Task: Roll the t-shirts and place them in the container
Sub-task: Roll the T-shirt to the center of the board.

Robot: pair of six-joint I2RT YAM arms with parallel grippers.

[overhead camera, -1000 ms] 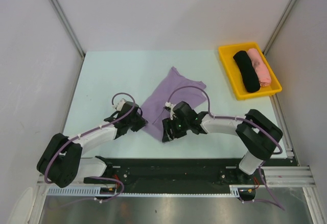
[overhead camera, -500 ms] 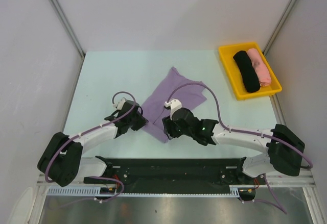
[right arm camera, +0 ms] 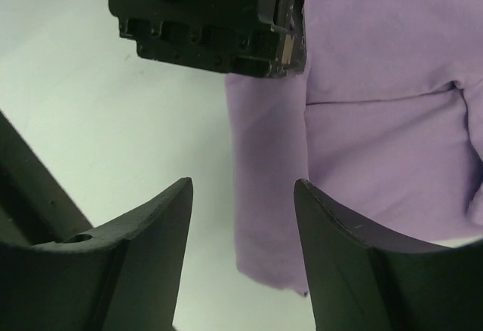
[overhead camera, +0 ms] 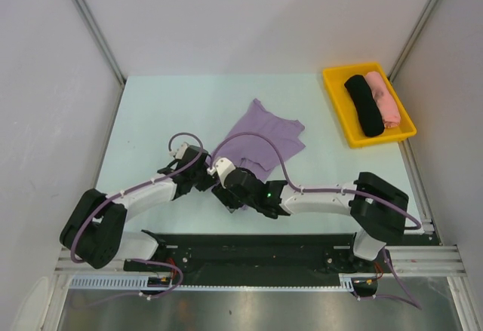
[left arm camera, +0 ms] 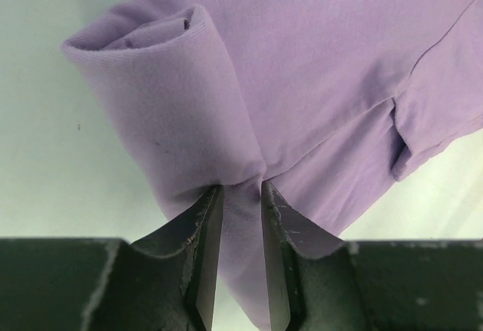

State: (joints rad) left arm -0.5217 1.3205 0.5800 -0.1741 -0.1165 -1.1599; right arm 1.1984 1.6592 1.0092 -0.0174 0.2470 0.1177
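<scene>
The lavender t-shirt (overhead camera: 260, 133) lies folded into a long strip on the pale table, its near end turned over into a small roll (left arm camera: 170, 101). My left gripper (overhead camera: 207, 181) is part open over that rolled near end; the cloth lies beneath its fingers (left arm camera: 240, 218). My right gripper (overhead camera: 226, 192) is open just right of the left one, over the near end of the shirt (right arm camera: 268, 218), with nothing in it. The left gripper's black body (right arm camera: 219, 22) fills the top of the right wrist view. A black rolled shirt (overhead camera: 364, 105) and a pink rolled shirt (overhead camera: 383, 99) lie in the yellow tray.
The yellow tray (overhead camera: 337, 102) stands at the far right of the table. Grey walls close the table in on the left, back and right. The arms' black base rail (overhead camera: 249, 248) runs along the near edge.
My right gripper has swung left along the near end of the shirt to beside the left gripper. The left gripper has moved only slightly and is still part open.
</scene>
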